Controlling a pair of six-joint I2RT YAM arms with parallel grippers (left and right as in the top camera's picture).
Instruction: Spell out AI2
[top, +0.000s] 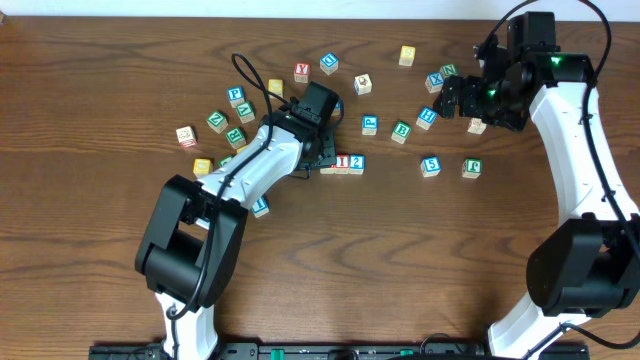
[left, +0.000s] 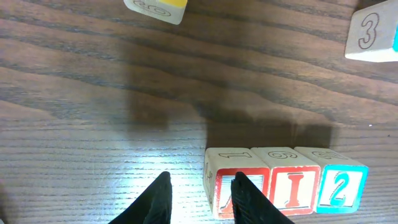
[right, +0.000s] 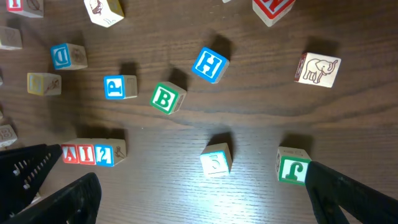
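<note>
- A block (left: 219, 186): wooden cube with a red-framed face, its letter partly hidden. It sits upright and touches the I block's left side in the left wrist view.
- I block (left: 292, 186): wooden cube with a red I in a red frame, upright, in the middle of the row.
- 2 block (left: 339, 188): blue 2 in a blue frame, upright, touching the I block's right side, in line.

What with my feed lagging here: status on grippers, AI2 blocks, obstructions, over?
Left gripper open, empty, at the row's A end. Right gripper open, empty, over loose blocks. AI2 row complete, blocks touching. Nothing blocking.

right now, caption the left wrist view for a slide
A block, I block and 2 block touch in a row, open jaws at the A end
</note>
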